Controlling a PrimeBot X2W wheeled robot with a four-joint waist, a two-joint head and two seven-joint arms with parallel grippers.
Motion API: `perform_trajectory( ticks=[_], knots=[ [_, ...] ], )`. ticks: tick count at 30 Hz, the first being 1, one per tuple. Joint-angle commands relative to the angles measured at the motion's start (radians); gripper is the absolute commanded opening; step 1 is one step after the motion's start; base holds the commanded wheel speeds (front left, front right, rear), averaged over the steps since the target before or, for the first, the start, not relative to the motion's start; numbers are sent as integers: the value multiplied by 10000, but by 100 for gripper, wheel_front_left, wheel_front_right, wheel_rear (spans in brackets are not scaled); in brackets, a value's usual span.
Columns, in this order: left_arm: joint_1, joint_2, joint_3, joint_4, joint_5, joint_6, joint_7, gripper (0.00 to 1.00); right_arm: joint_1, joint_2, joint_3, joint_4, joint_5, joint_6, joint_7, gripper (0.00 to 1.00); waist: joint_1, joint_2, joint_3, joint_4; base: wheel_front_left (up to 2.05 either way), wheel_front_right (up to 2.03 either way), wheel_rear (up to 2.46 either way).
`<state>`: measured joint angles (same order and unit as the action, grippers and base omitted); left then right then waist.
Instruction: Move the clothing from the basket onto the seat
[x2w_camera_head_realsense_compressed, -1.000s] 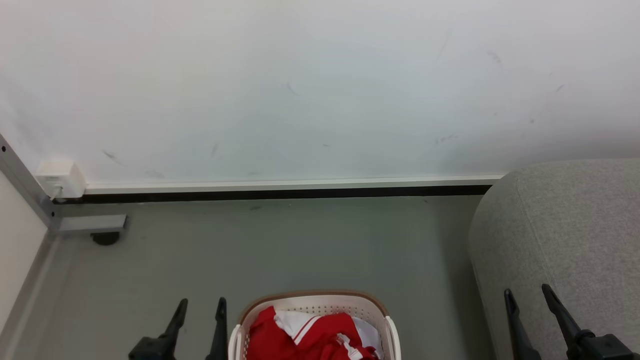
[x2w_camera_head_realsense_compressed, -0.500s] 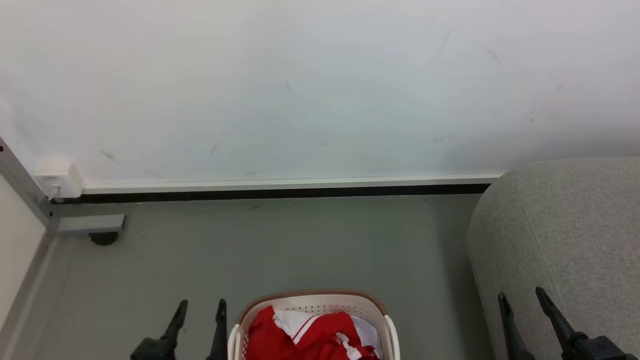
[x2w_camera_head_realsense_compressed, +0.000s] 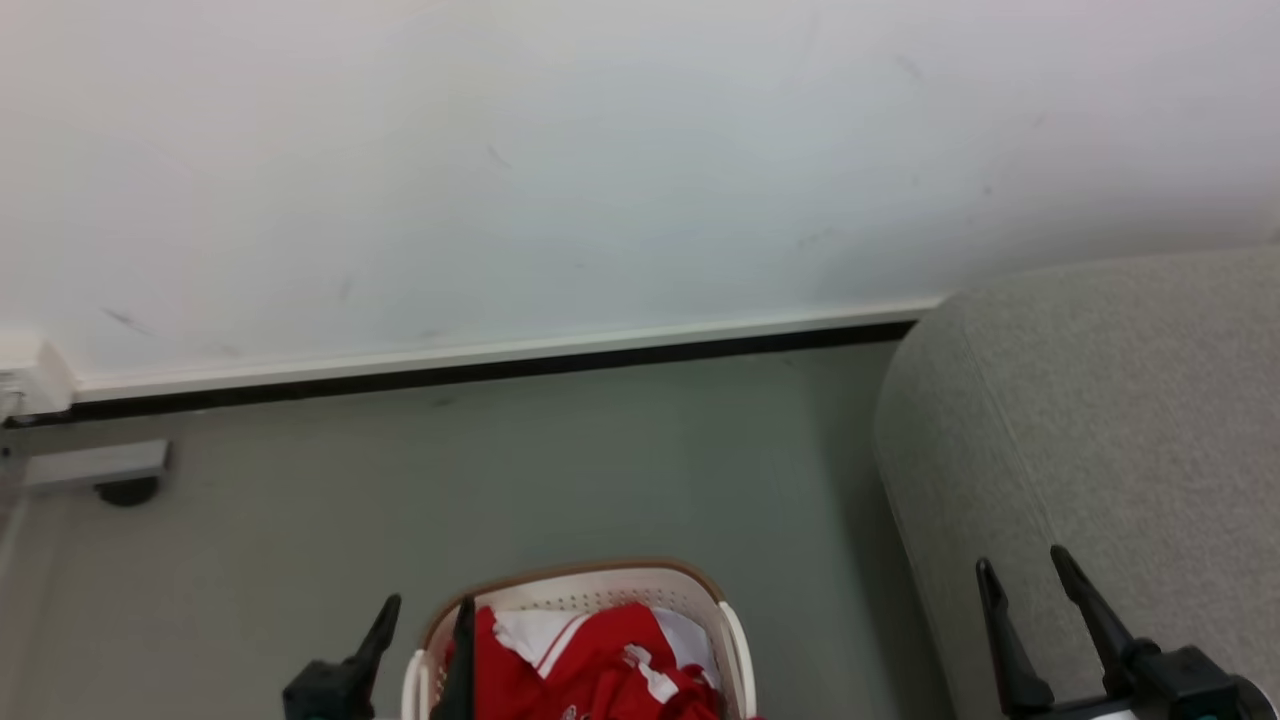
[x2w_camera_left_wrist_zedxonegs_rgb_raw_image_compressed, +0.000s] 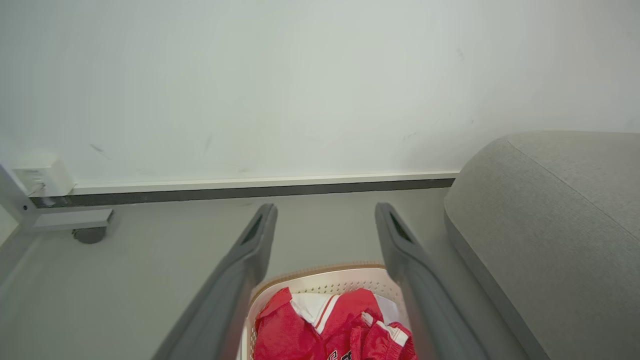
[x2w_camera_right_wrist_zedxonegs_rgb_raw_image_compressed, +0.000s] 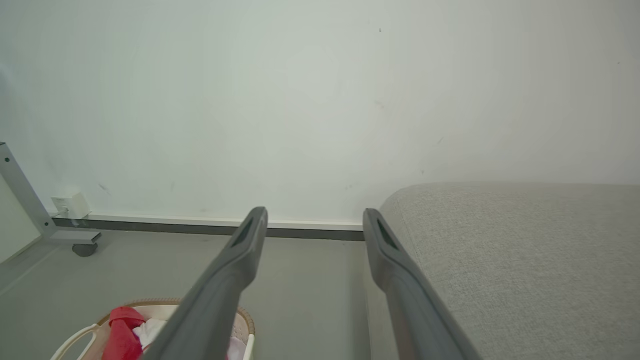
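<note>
— As things stand, where is the soft bright red clothing with white trim?

— Heaped inside the small cream-white perforated plastic basket with the brown rim. The basket stands on the grey floor, at the bottom of the head view. The cloth is crumpled into red folds, with a white panel toward the basket's far wall and white stripes edging a red band across the middle.

— Any writing on it?

— The left wrist view catches a scrap of dark lettering on the red fabric at the bottom edge. It is cut off and too partial to read, so I cannot make out a brand.

— And the arms?

— The left gripper hangs at the basket's left side, its two long dark fingers spread wide apart. In the head view one finger overlaps the left rim, and I cannot tell whether it touches. The right gripper is well apart from the basket, likewise spread. It hangs in front of the large light grey fabric-upholstered seat.

— Where does that seat stand?

— To the basket's right, with a strip of floor between them. It has a rounded corner and a seam running along it.

— And beyond?

— A scuffed white wall with a pale skirting strip over a dark gap. At its foot on the left sits a small white box, beside a grey metal frame leg on a dark castor.
</note>
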<state>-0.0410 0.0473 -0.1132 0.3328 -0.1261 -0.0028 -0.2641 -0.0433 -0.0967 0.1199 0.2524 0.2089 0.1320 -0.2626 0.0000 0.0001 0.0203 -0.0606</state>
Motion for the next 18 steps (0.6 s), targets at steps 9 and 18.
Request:
perform_trajectory(
  ticks=[9,18],
  knots=[
    [-2036,59,-481,1647,104,-478,-7,100,-869,181,60,-621,65,-23,-21,100,0,-1,1858,-1451,0,0,0],
    [-4387,234,-1100,4820,730,-641,267,100,-1859,419,358,-1394,105,-23,-19,100,0,-1,3846,-2343,0,0,0]
  ],
)
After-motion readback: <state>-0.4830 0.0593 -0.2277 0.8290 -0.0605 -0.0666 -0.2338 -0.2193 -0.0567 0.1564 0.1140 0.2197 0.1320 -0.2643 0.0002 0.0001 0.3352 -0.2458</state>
